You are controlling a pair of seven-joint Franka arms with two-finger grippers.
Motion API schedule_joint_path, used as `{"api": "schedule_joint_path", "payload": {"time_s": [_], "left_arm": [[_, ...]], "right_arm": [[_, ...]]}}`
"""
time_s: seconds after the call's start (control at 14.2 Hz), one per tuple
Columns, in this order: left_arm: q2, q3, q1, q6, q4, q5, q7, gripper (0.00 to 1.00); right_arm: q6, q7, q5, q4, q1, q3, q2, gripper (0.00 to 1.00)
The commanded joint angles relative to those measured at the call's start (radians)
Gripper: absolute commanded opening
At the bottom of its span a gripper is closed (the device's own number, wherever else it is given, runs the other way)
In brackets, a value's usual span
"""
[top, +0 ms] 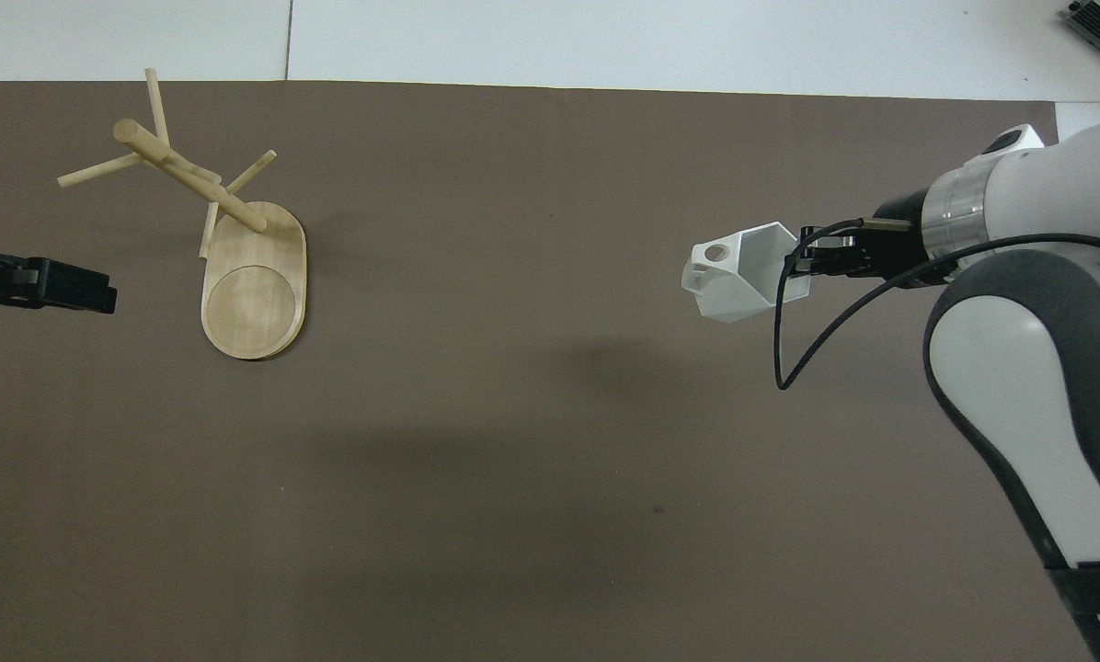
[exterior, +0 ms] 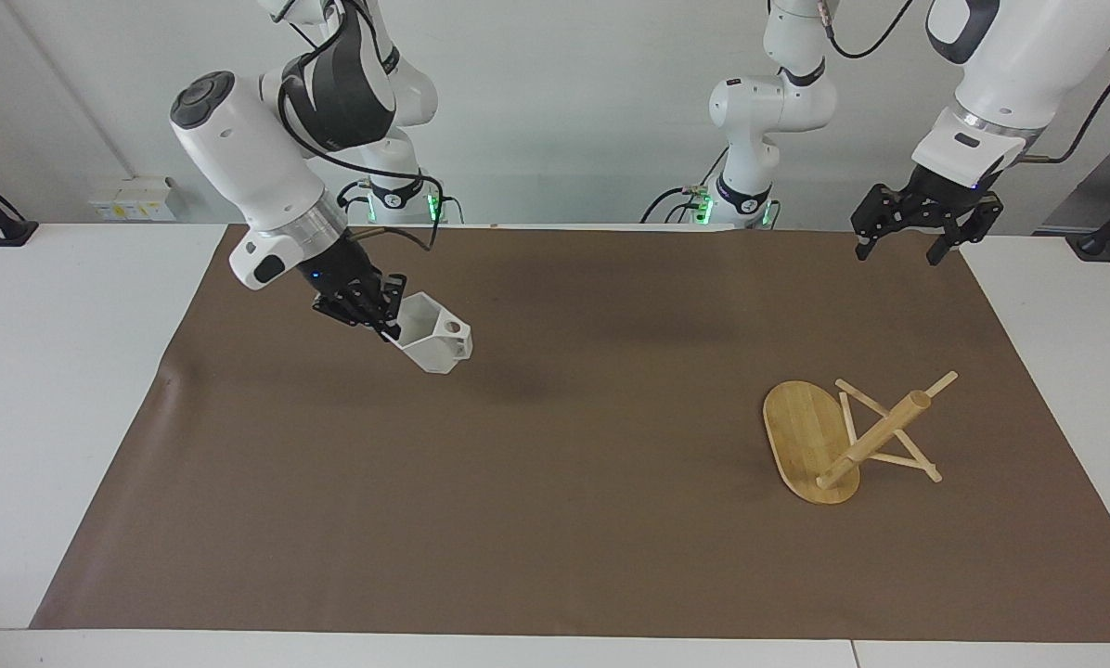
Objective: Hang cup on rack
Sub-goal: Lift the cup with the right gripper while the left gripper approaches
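Facing view: the right gripper (exterior: 380,320) is clamped shut on the wall of the cup (exterior: 432,344), which hangs tilted in the air above the brown mat (exterior: 555,557), handle pointing toward the left arm's end of the table. The rack (exterior: 843,436) stands on the mat at that end, well apart from the cup, with the post leaning as seen from here. The left gripper (exterior: 903,243) waits above the mat's corner, fingers spread and empty.

Overhead view: the cup (top: 739,273) leads the right gripper (top: 812,264), its handle hole foremost and facing the rack (top: 237,248). The rack lies straight across the table from the cup. The left gripper (top: 49,283) is beside the rack and much nearer to it. In the inspector's judgement, the carry turns on lining the handle hole with a peg.
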Motion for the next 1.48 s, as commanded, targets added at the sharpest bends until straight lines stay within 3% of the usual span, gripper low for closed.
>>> {"api": "schedule_joint_path", "payload": {"time_s": [0.0, 0.35, 0.7, 0.85, 0.99, 1.41], "left_arm": [[-0.037, -0.004, -0.006, -0.012, -0.044, 0.019, -0.038, 1.00], [-0.060, -0.016, -0.017, -0.009, -0.089, 0.009, -0.507, 1.00], [-0.150, -0.034, -0.052, -0.099, -0.231, -0.063, -0.674, 1.00], [-0.151, -0.037, -0.049, -0.082, -0.231, -0.083, -0.812, 1.00], [-0.152, -0.033, -0.020, -0.096, -0.241, -0.247, -0.938, 1.00], [-0.184, -0.030, 0.072, -0.076, -0.320, -0.514, -1.392, 1.00]], "right_arm": [[-0.017, 0.007, 0.085, 0.003, -0.009, 0.052, -0.024, 0.00], [-0.008, 0.006, 0.139, 0.048, -0.009, 0.138, -0.029, 0.00], [0.004, -0.011, 0.419, 0.074, -0.009, 0.147, -0.038, 0.00], [0.030, -0.013, 0.479, 0.074, -0.009, 0.169, -0.038, 0.00], [0.067, -0.005, 0.483, 0.072, -0.007, 0.190, -0.038, 0.00], [0.069, -0.005, 0.481, 0.057, -0.006, 0.198, -0.046, 0.00]]}}
